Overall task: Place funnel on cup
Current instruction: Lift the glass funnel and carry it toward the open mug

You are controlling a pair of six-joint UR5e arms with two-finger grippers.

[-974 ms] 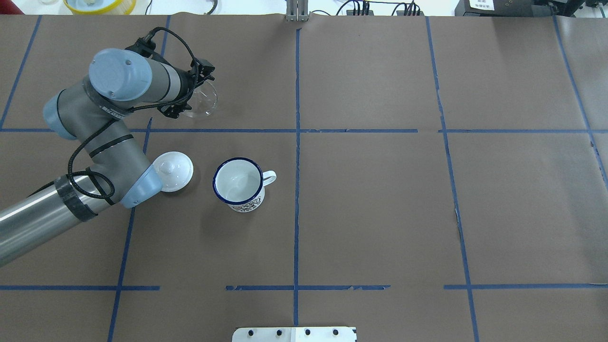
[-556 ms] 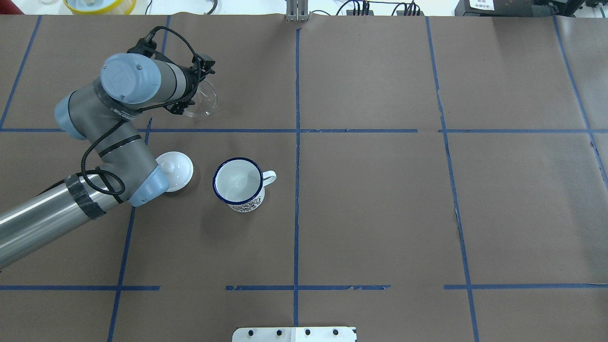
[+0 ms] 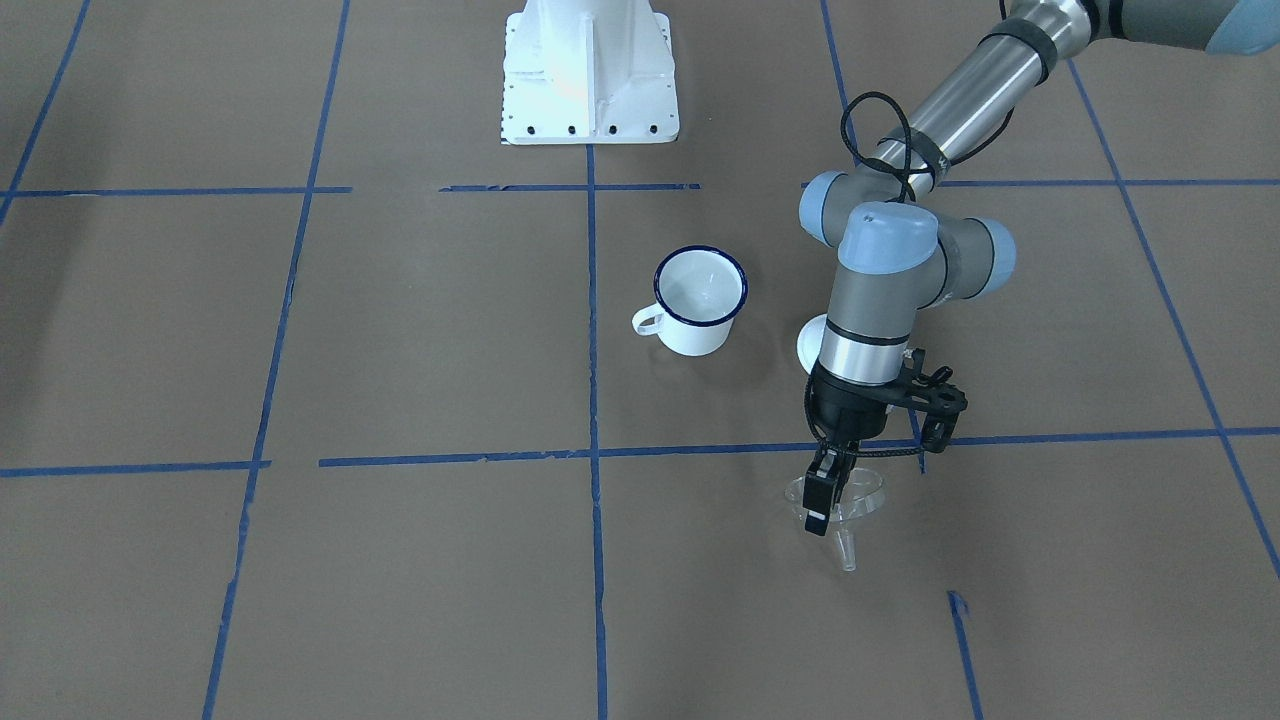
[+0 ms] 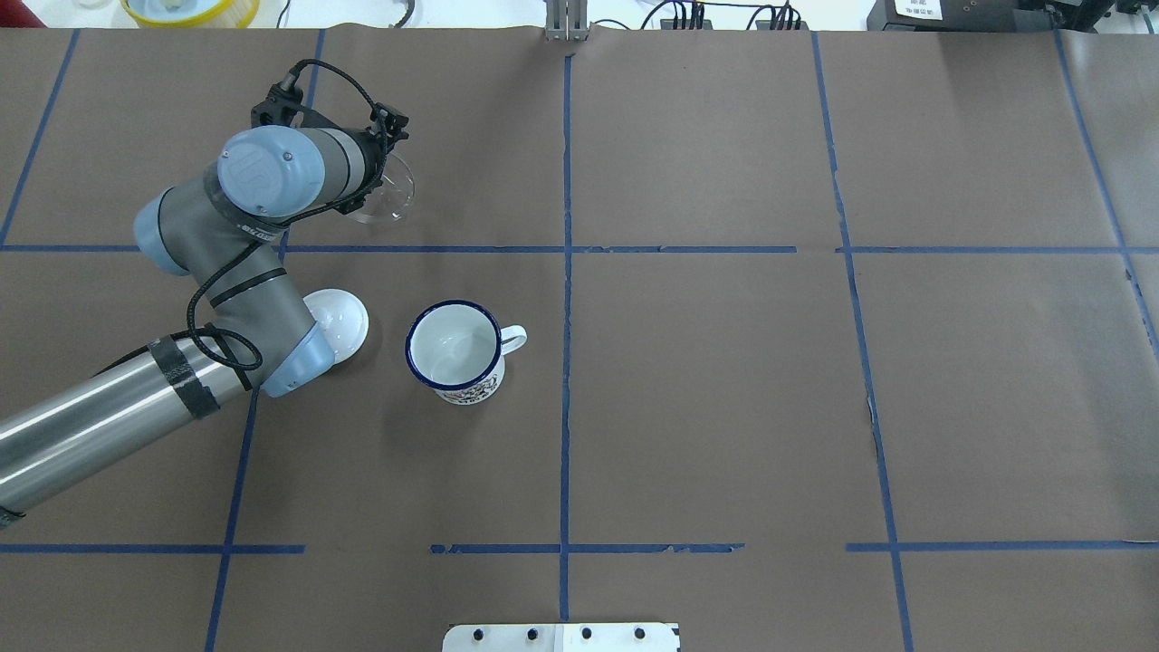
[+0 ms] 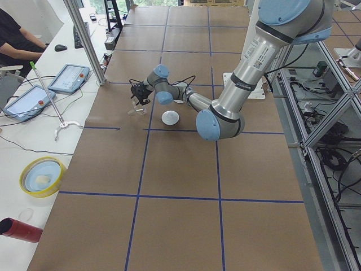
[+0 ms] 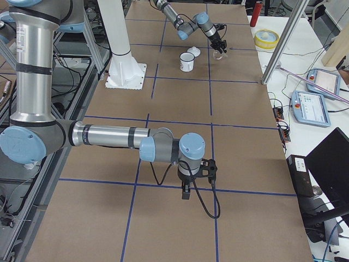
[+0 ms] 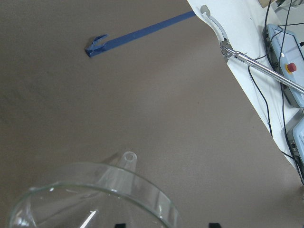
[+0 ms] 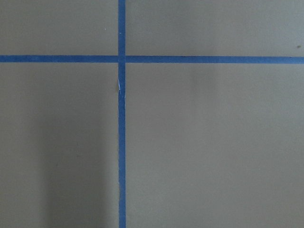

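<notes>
The clear funnel (image 3: pixel 852 497) is far from the robot on its left side, lying on its side on the table, spout pointing away from the robot. My left gripper (image 3: pixel 822 508) is closing on the funnel's rim, on the side toward the table's middle. The funnel shows beside the wrist in the overhead view (image 4: pixel 387 188), and its bowl and spout fill the bottom of the left wrist view (image 7: pixel 102 197). The white cup (image 4: pixel 455 349) with a dark blue rim stands upright and empty nearer the robot, handle toward the table's middle. My right gripper (image 6: pixel 185 192) shows only in the exterior right view; it is open.
A round white domed lid (image 4: pixel 342 319) lies left of the cup, partly under my left forearm. The robot's white base (image 3: pixel 588 70) is at the near edge. A yellow bowl (image 4: pixel 190 9) and cables lie beyond the table's far edge.
My left arm's elbow and wrist have swung rightward and the wrist has turned. The funnel has stayed almost in the same place. The forearm now covers more of the lid.
</notes>
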